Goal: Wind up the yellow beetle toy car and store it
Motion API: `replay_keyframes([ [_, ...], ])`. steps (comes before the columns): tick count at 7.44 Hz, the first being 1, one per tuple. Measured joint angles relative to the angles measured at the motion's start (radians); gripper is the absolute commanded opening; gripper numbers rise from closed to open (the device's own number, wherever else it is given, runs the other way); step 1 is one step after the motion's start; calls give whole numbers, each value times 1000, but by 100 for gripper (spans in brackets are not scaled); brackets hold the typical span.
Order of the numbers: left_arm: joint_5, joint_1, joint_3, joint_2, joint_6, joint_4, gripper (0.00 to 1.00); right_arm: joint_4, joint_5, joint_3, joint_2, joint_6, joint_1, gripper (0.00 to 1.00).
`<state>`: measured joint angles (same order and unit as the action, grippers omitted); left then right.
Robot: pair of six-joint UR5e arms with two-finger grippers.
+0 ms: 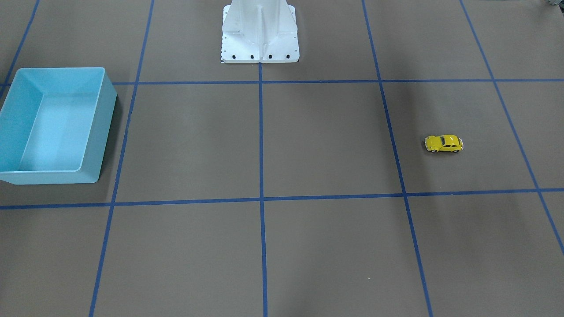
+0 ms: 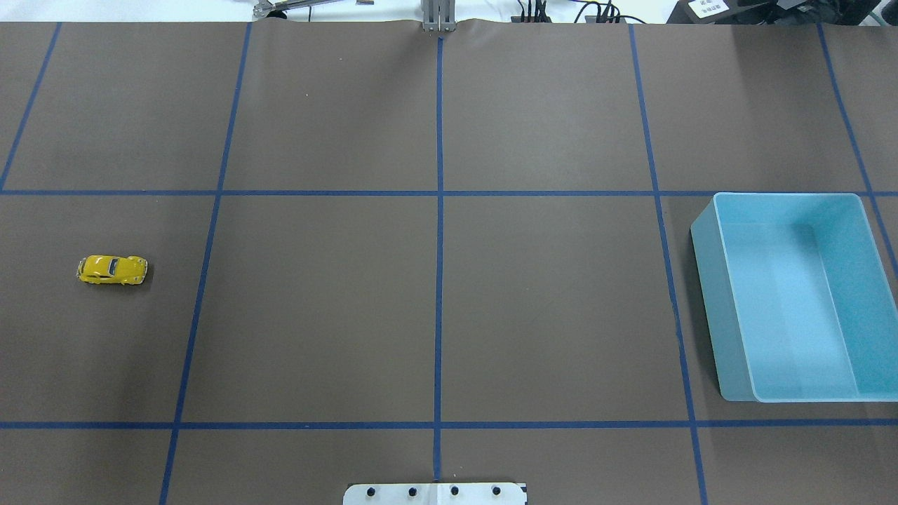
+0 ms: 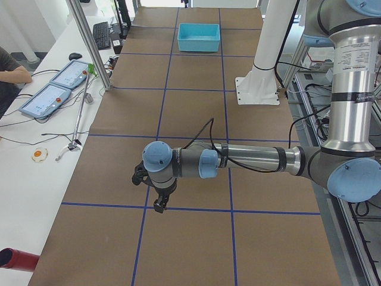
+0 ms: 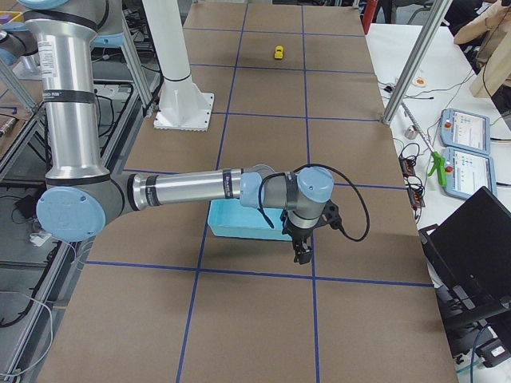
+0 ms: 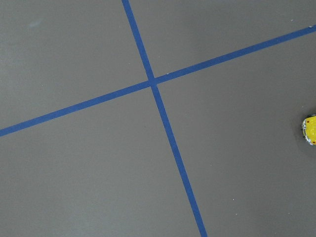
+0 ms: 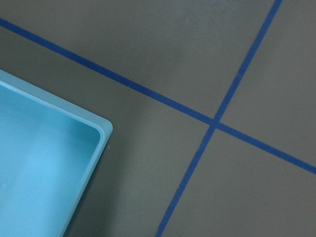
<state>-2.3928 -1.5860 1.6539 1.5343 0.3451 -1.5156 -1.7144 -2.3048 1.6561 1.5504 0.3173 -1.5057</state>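
on the right edge of the left wrist view only one end of the car (image 5: pixel 310 131) shows; the frame cuts off the rest. both grippers appear in the side views alone: the left gripper (image 3: pixel 159 205) hangs pointing down over the table (image 2: pixel 547 301) near a tape (image 2: pixel 439 280) crossing, and the right gripper (image 4: pixel 302 254) hangs the same way just beside the bin (image 4: pixel 227 229), part of which its arm hides. whether either pair of fingers is spread or closed cannot be told from there.

one yellow car stands on its wheels on the robot's left side of the table, inside a grid square and touching no line. it is well apart from the one pale blue bin, which sits at the robot's right end. two arms reach out low and level, and one white pedestal (image 1: pixel 260 31) rises between them.

the table is covered in brown paper marked into squares with blue tape. along the far side runs a white bench (image 3: pixel 36 179) carrying two pendants (image 3: pixel 46 99) and loose cables — a person's arm rests at its edge.
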Motion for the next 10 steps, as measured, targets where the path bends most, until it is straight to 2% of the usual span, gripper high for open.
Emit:
replay_keyframes([
  [4, 1, -13, 2, -17, 7, -1, 100, 5, 2, -10, 70, -95, -68, 100],
  [10, 1, -13, 13, -14, 7, -5, 100, 7, 4, -13, 76, -241, -106, 100],
])
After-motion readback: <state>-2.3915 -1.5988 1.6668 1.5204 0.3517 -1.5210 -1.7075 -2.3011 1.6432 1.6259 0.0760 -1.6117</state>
